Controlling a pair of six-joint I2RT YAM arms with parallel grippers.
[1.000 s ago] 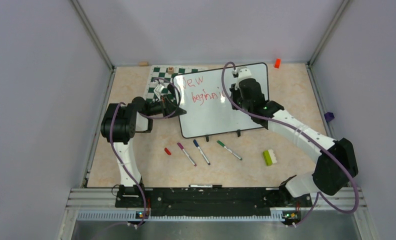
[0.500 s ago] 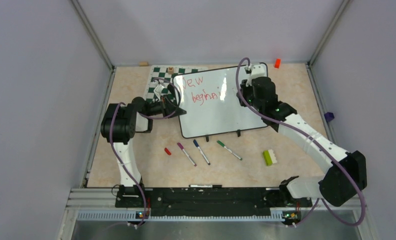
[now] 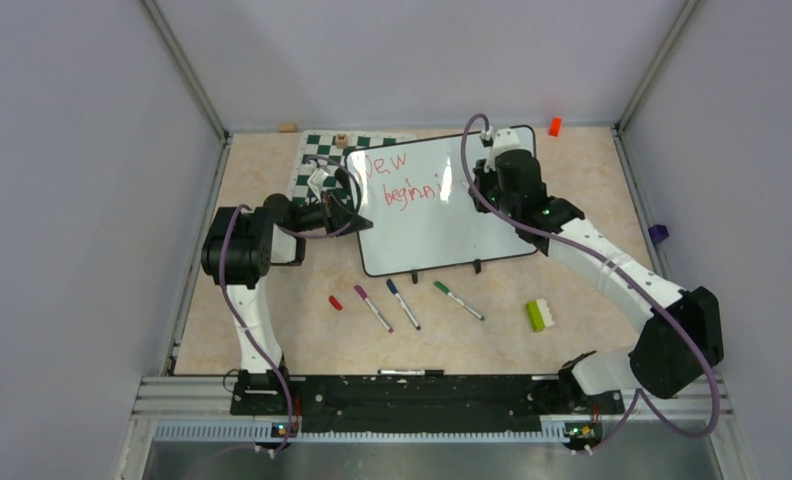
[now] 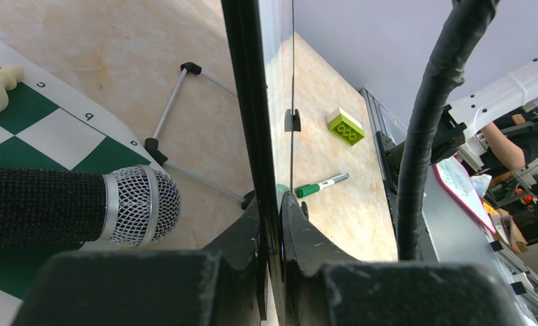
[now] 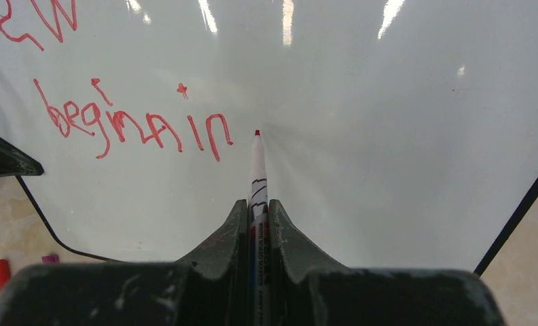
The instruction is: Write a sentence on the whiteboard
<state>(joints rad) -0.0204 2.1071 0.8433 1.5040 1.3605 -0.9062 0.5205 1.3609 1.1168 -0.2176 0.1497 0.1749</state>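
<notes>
Right end effector [image 5: 256, 205] clamps the marker [image 5: 257, 159], tip aimed just right of the sentence [image 5: 134, 129] on the whiteboard [image 5: 388, 136]; left end effector [image 4: 273, 207] pinches its edge.

Markers [image 3: 403, 304] lie before the whiteboard [image 3: 442, 225], a block [image 3: 539, 315] right of them.

I see the whiteboard [image 5: 388, 136] glossy and smooth, light streaks mirrored on it. The worktop [image 3: 302, 330] is matt, marbled beige. My right fingers [image 5: 219, 251] are matt black plastic, scuffed pale, around the marker [image 5: 258, 176], smooth white plastic. The microphone [image 4: 140, 204] has a shiny metal mesh head and rough black sleeve. The green brick [image 4: 346, 127] is glossy plastic.
</notes>
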